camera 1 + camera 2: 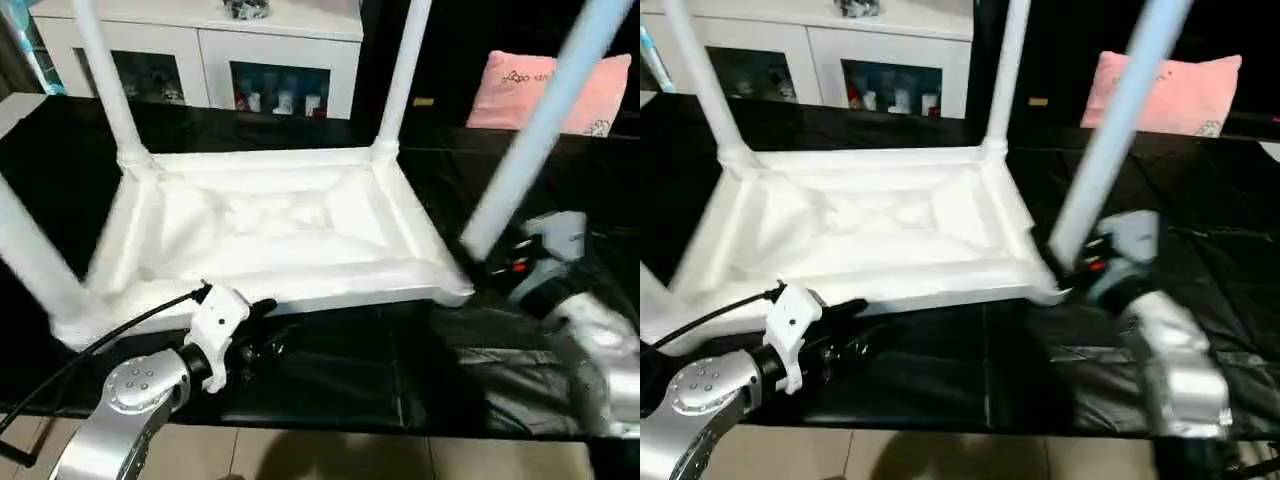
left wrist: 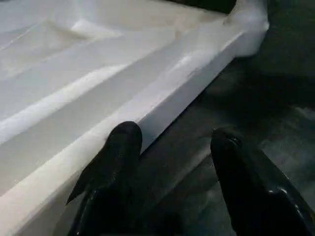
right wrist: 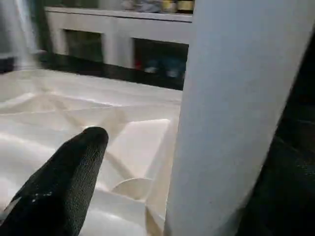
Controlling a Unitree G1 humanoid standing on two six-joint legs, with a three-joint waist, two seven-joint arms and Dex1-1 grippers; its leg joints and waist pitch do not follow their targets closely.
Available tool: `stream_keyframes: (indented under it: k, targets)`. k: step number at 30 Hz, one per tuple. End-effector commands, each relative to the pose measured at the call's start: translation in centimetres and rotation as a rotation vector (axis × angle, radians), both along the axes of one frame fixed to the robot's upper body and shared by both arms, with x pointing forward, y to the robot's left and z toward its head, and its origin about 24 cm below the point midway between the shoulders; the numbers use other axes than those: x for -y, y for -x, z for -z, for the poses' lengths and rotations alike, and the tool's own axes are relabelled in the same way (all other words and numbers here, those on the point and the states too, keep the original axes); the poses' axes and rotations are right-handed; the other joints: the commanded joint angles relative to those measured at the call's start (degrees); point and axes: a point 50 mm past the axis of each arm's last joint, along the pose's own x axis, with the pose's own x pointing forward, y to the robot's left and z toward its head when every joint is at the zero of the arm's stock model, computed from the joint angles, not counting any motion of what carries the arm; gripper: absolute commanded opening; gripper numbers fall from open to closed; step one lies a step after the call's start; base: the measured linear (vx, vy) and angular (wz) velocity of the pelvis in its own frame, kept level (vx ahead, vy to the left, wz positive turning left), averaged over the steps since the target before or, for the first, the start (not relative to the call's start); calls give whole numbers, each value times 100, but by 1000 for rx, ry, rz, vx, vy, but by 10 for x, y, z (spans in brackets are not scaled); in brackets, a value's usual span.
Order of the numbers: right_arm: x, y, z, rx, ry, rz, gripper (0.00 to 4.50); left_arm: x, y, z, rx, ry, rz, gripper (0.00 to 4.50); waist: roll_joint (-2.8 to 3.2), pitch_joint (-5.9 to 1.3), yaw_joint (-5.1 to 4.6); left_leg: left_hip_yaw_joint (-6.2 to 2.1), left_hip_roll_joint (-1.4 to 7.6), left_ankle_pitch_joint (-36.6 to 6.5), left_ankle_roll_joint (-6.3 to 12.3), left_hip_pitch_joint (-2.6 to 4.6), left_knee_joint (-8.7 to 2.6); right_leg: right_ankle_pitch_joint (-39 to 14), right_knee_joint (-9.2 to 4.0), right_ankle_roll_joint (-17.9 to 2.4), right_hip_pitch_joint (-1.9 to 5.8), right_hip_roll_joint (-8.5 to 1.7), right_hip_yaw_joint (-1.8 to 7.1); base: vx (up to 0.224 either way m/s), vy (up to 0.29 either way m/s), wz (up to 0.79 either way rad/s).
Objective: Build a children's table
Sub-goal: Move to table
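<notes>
The children's table lies upside down on a black sheet: its white ribbed tabletop (image 1: 270, 230) faces up. Legs stand in the far left (image 1: 105, 80), far right (image 1: 405, 70) and near left (image 1: 30, 260) corners. A fourth leg (image 1: 540, 130) hangs tilted, its lower end just above the near right corner socket (image 1: 450, 290). My right gripper (image 1: 495, 262) grips that leg near its lower end; one finger (image 3: 74, 177) shows beside the tube. My left gripper (image 2: 174, 142) is open at the tabletop's front rim, one finger (image 2: 120, 147) against the rim, the other over the sheet, holding nothing.
The black sheet (image 1: 400, 370) covers the work surface, whose front edge meets tan floor (image 1: 350, 455). Behind stands a white glass-door cabinet (image 1: 200, 50). A pink pillow (image 1: 560, 90) lies at the back right. A black cable (image 1: 90, 345) runs along my left forearm.
</notes>
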Motion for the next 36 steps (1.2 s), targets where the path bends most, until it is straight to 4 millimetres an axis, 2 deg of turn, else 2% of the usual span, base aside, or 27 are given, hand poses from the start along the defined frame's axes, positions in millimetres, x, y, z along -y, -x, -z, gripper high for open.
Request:
stream_keyframes:
  k: [1,5,7,8,11,12,14,16,17,18,19,20,21,22,24,26,29,31,33,36]
  targets:
    - [-24,4,-3,8,-9,-122,450,8,-6,-8,43,6,50,260,-9,-251,34,-67,266,-857,204,55,-518,-564,-436,-1202,116,-275,168,0,0,0]
    - [-36,8,-3,11,-22,-164,450,17,-15,-10,49,5,115,278,-4,-255,68,-72,271,-861,103,67,-533,-501,-411,-1166,109,-271,168,0,0,0]
    - [-37,10,-3,12,-20,-171,450,19,-18,-10,54,1,134,313,-8,-268,79,-68,266,-742,90,65,-523,-281,-389,-1162,117,-273,171,0,0,0]
    - [-37,10,-3,13,-15,-173,450,21,-21,-11,60,-6,144,317,107,-275,87,-77,261,-713,62,79,-519,-194,-370,-1181,106,-273,174,0,0,0]
    - [-33,12,-2,12,2,-158,450,25,-30,-12,71,-26,173,327,46,-290,70,-66,251,-622,47,60,-503,193,-354,-1243,144,-261,170,0,0,0]
    - [-30,14,-2,10,10,-143,450,27,-34,-11,75,-41,193,341,70,-290,96,-64,251,-648,50,80,-502,159,-365,-1239,136,-266,172,0,0,0]
    - [-19,21,-2,-1,38,-124,450,32,-43,-8,78,-106,288,362,56,-283,121,-63,242,-673,55,94,-509,73,-399,-1175,133,-252,175,0,0,0]
    - [-13,26,-2,-9,61,-127,450,34,-49,-6,88,-149,330,362,62,-297,143,-71,244,-620,32,77,-506,190,-371,-1141,163,-268,177,0,0,0]
    - [-13,26,-2,-9,61,-127,450,34,-49,-6,88,-149,330,362,45,-308,134,-76,251,-595,38,73,-497,313,-352,-1167,175,-278,171,0,0,0]
    - [-5,33,-2,-22,92,-140,450,37,-56,-6,102,-180,365,362,73,-295,114,-82,243,-604,69,52,-505,330,-364,-1196,180,-280,170,0,0,0]
    - [0,37,-3,-31,117,-148,450,40,-60,-6,98,-190,397,350,65,-301,123,-68,253,-681,70,83,-495,274,-380,-1201,168,-281,172,0,0,0]
    - [0,37,-3,-31,117,-148,450,40,-60,-6,98,-190,397,340,73,-305,113,-75,255,-696,74,72,-493,293,-372,-1233,187,-287,174,0,0,0]
    - [10,44,-4,-50,168,-161,450,45,-68,-9,114,-208,446,331,88,-293,97,-80,254,-731,90,56,-503,246,-374,-1283,186,-297,174,0,0,0]
    - [10,44,-4,-50,168,-161,450,45,-68,-9,114,-208,446,327,69,-291,112,-71,254,-790,101,69,-499,156,-404,-1262,185,-290,176,0,0,0]
    - [23,50,-8,-71,232,-169,450,50,-77,-13,119,-194,496,310,80,-301,111,-73,266,-864,118,80,-486,77,-394,-1364,190,-316,176,0,0,0]
    - [32,57,-11,-103,291,-206,450,49,-86,-10,77,-274,540,287,63,-295,118,-71,264,-837,169,73,-483,39,-412,-1367,205,-313,184,0,0,0]
    - [36,61,-13,-129,325,-236,450,46,-92,-7,21,-319,547,273,51,-301,92,-91,271,-716,276,33,-471,152,-387,-1419,233,-345,174,0,0,0]
    - [39,65,-14,-158,353,-265,450,44,-97,-7,-7,-340,555,244,63,-311,76,-90,274,-626,369,37,-451,243,-379,-1523,231,-347,172,0,0,0]
    - [39,68,-15,-201,380,-310,450,40,-104,-10,-25,-394,583,238,57,-311,82,-84,281,-706,407,69,-448,122,-400,-1581,217,-338,170,0,0,0]
    - [35,72,-17,-241,387,-362,450,35,-111,-13,-52,-433,599,203,57,-295,104,-88,290,-759,415,69,-460,11,-413,-1621,216,-357,171,0,0,0]
